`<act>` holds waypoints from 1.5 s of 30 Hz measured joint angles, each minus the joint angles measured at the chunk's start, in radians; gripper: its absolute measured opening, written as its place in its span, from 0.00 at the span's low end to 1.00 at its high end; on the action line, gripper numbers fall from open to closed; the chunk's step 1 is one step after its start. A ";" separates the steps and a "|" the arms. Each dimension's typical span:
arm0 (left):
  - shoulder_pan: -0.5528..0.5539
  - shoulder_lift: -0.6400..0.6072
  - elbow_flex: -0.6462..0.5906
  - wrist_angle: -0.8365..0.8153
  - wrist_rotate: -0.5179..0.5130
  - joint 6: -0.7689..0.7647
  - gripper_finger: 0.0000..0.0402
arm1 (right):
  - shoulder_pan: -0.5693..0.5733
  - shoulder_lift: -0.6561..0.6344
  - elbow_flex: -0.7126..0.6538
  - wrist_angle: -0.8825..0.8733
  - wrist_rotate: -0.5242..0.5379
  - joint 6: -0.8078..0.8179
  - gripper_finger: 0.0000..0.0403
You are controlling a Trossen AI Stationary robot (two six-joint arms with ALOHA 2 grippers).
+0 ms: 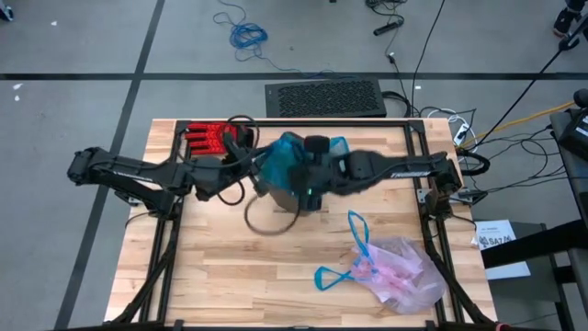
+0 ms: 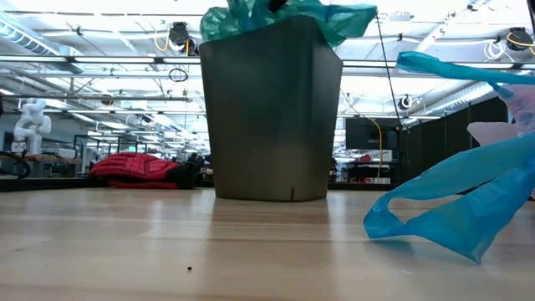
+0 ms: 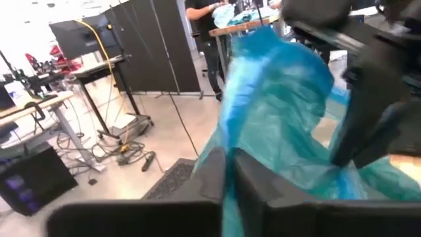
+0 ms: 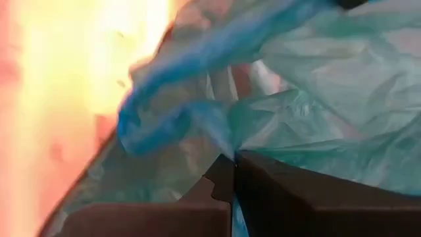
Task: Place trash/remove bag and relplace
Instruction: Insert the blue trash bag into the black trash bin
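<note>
Overhead, both arms meet above the grey bin [image 1: 280, 193] in the middle of the table [image 1: 220, 267]. The left gripper [image 1: 246, 164] and right gripper [image 1: 310, 175] are both at the teal-green bag [image 1: 285, 156] stuffed in the bin's mouth. The bag [image 1: 404, 276], pink-white with blue loops, lies well apart near the table's right front corner.

At table height, the teal film bunches over the rim [image 2: 288, 17]. It is not yet spread, so a pull from one side could tilt the bin, I think.

Past the left wrist, the fingers [image 3: 253, 181] stand almost together, teal film [image 3: 276, 99] between them.

Past the right wrist, the fingers [image 4: 263, 178] are closed on a fold of film [image 4: 316, 131]. If both arms pull apart, the thin plastic may tear or slip out.
</note>
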 joint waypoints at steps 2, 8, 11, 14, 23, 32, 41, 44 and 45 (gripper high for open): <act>0.000 -0.006 0.000 -0.005 0.001 0.009 0.03 | 0.029 0.000 -0.053 0.010 0.084 0.006 0.00; 0.003 -0.009 0.000 -0.011 0.001 0.035 0.01 | 0.075 0.003 -0.274 0.187 0.121 0.003 0.00; 0.008 -0.009 0.000 -0.027 0.000 0.035 0.00 | 0.088 0.003 -0.336 0.241 0.124 -0.013 0.00; 0.010 -0.009 0.000 -0.033 0.000 0.035 0.00 | 0.095 0.003 -0.338 0.242 0.125 0.002 0.00; 0.025 -0.014 0.000 -0.028 -0.004 0.036 0.00 | 0.103 -0.049 -0.183 0.204 0.114 0.035 0.00; 0.037 -0.020 0.000 -0.030 -0.004 0.042 0.00 | 0.096 -0.121 -0.158 0.165 0.108 0.026 0.24; 0.039 -0.039 0.000 -0.018 -0.003 0.043 0.00 | 0.054 -0.178 -0.158 0.236 -0.058 -0.153 0.40; 0.039 -0.053 0.000 -0.017 -0.004 0.043 0.00 | 0.011 -0.150 -0.158 0.298 -0.068 -0.287 0.31; 0.039 -0.059 0.000 -0.018 -0.004 0.043 0.00 | -0.005 -0.139 -0.158 0.316 -0.069 -0.339 0.26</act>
